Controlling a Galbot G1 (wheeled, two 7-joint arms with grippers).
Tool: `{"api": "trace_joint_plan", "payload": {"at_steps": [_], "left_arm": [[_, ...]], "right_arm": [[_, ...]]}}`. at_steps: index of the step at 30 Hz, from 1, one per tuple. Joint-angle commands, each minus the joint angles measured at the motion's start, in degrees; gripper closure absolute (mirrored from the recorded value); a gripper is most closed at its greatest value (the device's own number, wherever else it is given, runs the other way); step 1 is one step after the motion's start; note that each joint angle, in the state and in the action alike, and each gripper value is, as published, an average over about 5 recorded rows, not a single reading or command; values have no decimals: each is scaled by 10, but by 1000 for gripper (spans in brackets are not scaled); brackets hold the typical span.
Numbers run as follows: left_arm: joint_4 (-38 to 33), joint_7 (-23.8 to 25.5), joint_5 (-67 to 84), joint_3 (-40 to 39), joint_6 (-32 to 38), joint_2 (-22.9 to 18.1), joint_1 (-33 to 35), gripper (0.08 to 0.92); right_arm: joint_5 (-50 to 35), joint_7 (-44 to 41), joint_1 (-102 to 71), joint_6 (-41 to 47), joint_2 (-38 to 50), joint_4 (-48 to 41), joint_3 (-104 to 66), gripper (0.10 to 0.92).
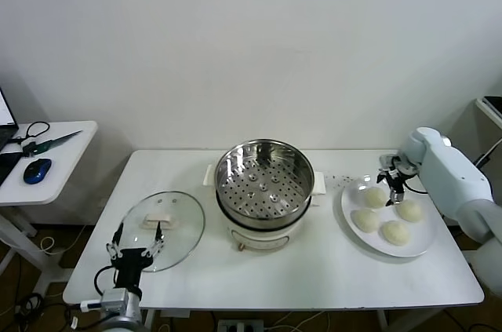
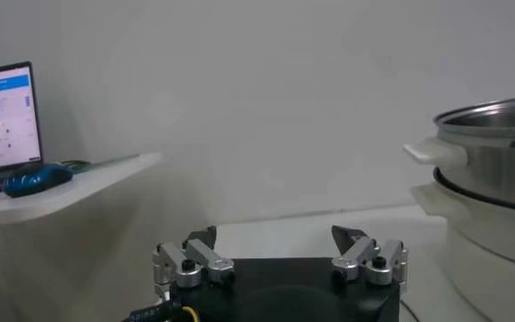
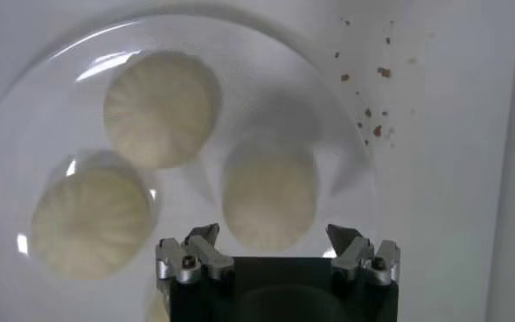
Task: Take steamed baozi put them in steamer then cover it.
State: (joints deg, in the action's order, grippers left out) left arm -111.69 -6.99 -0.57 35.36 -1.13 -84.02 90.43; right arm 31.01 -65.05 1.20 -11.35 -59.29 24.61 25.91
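Several cream-white steamed baozi lie on a white plate (image 1: 422, 239) at the table's right. My right gripper (image 1: 392, 184) hovers open just above the plate's back-left baozi (image 1: 375, 197). In the right wrist view that baozi (image 3: 268, 197) lies just ahead of the spread right gripper (image 3: 274, 234), untouched, with two more baozi (image 3: 161, 109) (image 3: 91, 223) beside it. The steel steamer (image 1: 265, 183) stands uncovered at the table's middle, its perforated tray bare. The glass cover (image 1: 161, 230) lies flat at the left. My left gripper (image 1: 135, 251) waits open by the cover's front edge.
Dark crumbs (image 1: 339, 180) dot the table between steamer and plate. A small side table (image 1: 47, 161) at the far left holds a blue mouse (image 1: 36, 170) and a laptop edge. The left wrist view shows the steamer's side (image 2: 493, 149) and its white handle (image 2: 432, 152).
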Motion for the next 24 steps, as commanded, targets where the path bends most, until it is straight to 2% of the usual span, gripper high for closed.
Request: {"api": "trace_joint_plan", "payload": {"at_steps": [1, 12, 18, 24], "left_arm": [[3, -1, 7, 0, -2, 0, 1, 177], [6, -1, 5, -1, 2, 0, 4, 177], [6, -2, 3, -2, 2, -1, 5, 177], [7, -2, 1, -2, 5, -2, 7, 177]], "right_arm": [[28, 4, 2, -7, -22, -27, -12, 203], [40, 1, 1, -12, -32, -37, -20, 213], [41, -6, 3, -13, -31, -37, -22, 282], [39, -10, 2, -15, -31, -35, -26, 317]]}}
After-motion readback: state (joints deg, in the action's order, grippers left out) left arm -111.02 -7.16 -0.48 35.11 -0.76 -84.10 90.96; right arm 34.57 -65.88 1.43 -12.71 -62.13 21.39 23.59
